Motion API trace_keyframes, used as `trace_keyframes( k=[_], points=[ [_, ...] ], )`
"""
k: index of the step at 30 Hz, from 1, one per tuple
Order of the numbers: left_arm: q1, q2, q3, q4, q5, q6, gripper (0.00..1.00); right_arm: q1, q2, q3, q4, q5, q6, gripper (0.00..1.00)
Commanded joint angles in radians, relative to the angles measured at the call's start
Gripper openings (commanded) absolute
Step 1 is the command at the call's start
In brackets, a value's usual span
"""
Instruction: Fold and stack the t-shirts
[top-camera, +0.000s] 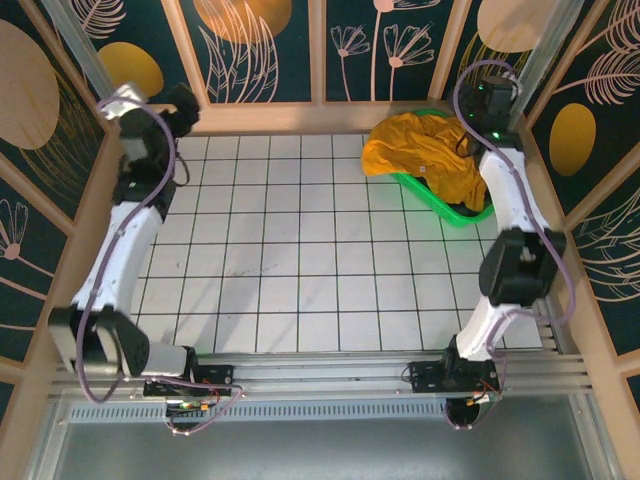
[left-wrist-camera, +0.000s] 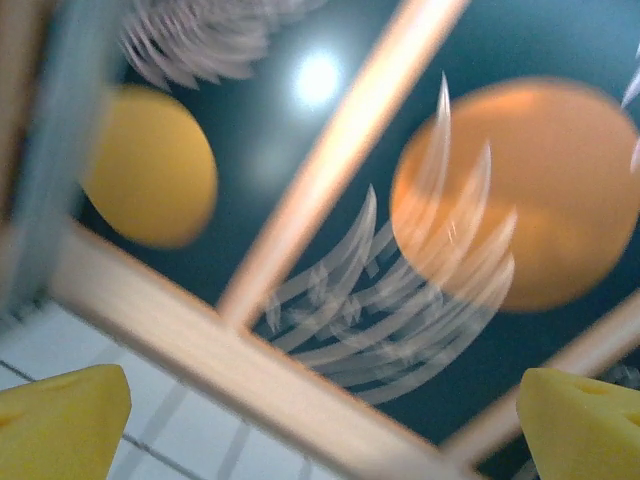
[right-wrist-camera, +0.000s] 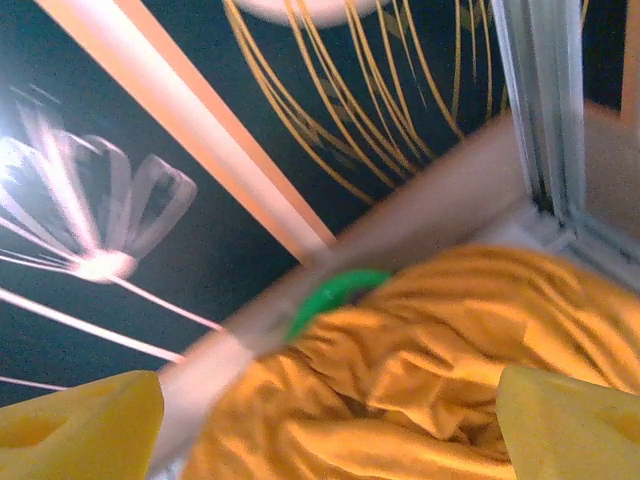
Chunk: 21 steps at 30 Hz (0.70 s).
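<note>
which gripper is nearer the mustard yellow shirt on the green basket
The right gripper: it hangs open close over the crumpled mustard-yellow cloth t-shirt heaped on the green plastic basket. The left gripper faces the far-left wall panels.

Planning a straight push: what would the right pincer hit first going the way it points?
Probably the mustard t-shirt heaped on the green basket, framed by the right pincer; depth unclear.

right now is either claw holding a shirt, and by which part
Nothing is held. The right claw is open, facing the mustard t-shirt in the green basket; the left claw is open too.
</note>
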Motion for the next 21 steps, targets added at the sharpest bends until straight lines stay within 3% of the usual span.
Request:
trace_keyframes(
  k=[1,4,9,13,16,18,21],
  points=[
    [-0.101,0.074,0.023,-0.215,0.153,-0.133,0.99,-0.002,0.174,0.171,-0.314,-0.037,0.036,0.86],
    [-0.182,0.087,0.020,-0.217,0.151,-0.121,0.98,-0.001,0.312,0.321,-0.416,-0.032,0.076,0.83],
    [-0.252,0.089,-0.019,-0.204,0.184,-0.147,0.91,-0.014,0.437,0.393,-0.415,-0.045,0.085,0.78],
    [-0.270,0.073,-0.040,-0.198,0.196,-0.158,0.80,-0.022,0.490,0.462,-0.435,-0.087,0.079,0.41],
    [-0.270,0.056,-0.044,-0.199,0.196,-0.154,0.70,-0.014,0.416,0.413,-0.395,-0.046,0.076,0.09],
    [-0.270,0.048,-0.042,-0.202,0.196,-0.152,0.66,-0.001,0.322,0.322,-0.317,-0.005,0.068,0.01],
    [-0.271,0.042,-0.042,-0.208,0.197,-0.153,0.63,0.011,0.188,0.238,-0.245,0.040,0.065,0.00]
  ],
)
